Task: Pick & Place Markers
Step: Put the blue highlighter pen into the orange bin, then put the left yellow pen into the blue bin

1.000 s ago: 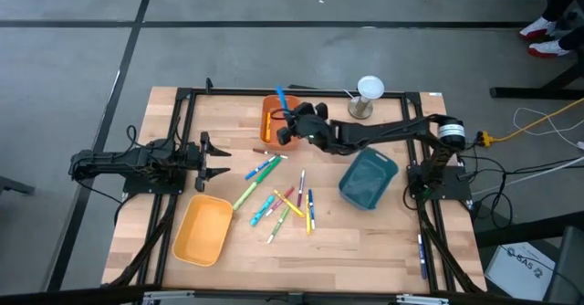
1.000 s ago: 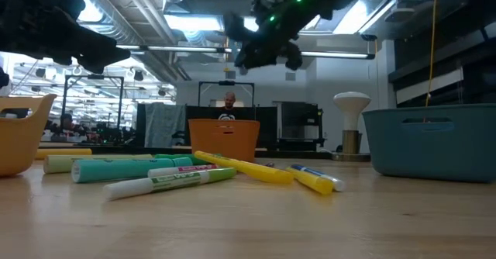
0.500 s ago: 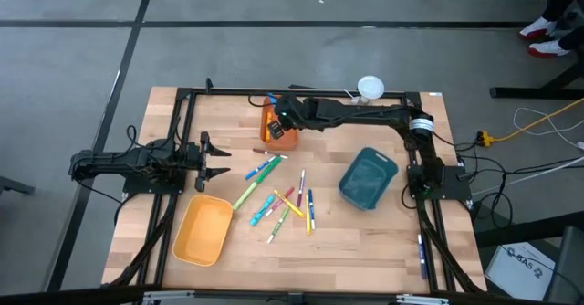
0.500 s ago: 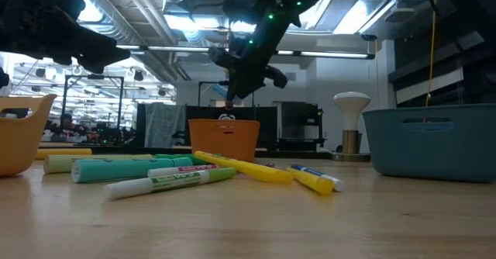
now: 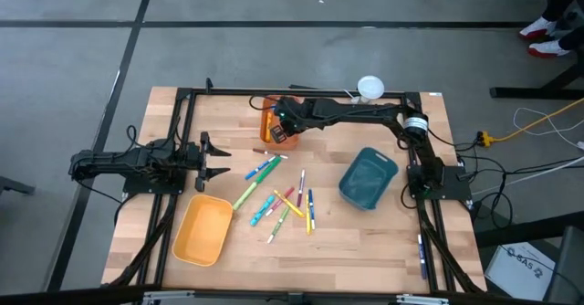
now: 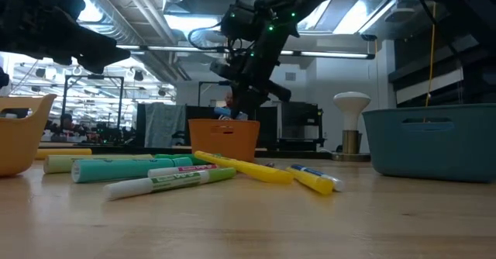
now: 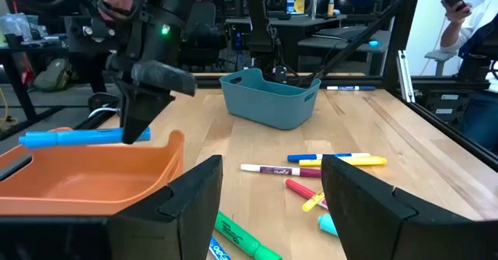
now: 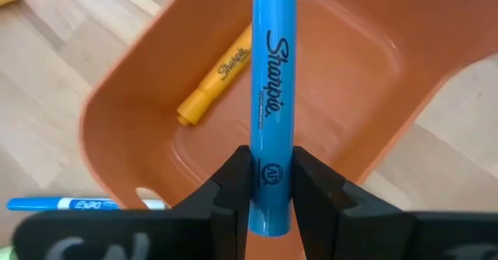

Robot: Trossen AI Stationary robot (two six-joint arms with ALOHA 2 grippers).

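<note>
A blue marker (image 8: 271,96) is held above the orange bin (image 8: 373,81), its length pointing across the bin. A yellow marker (image 8: 214,77) lies flat on the bin's floor. The other markers (image 5: 283,198) lie loose in a bunch on the table near the middle. They are green, blue, yellow, pink and white. They point many ways, and some touch or cross. In the low view, a long green one (image 6: 132,168) lies flat in front.
</note>
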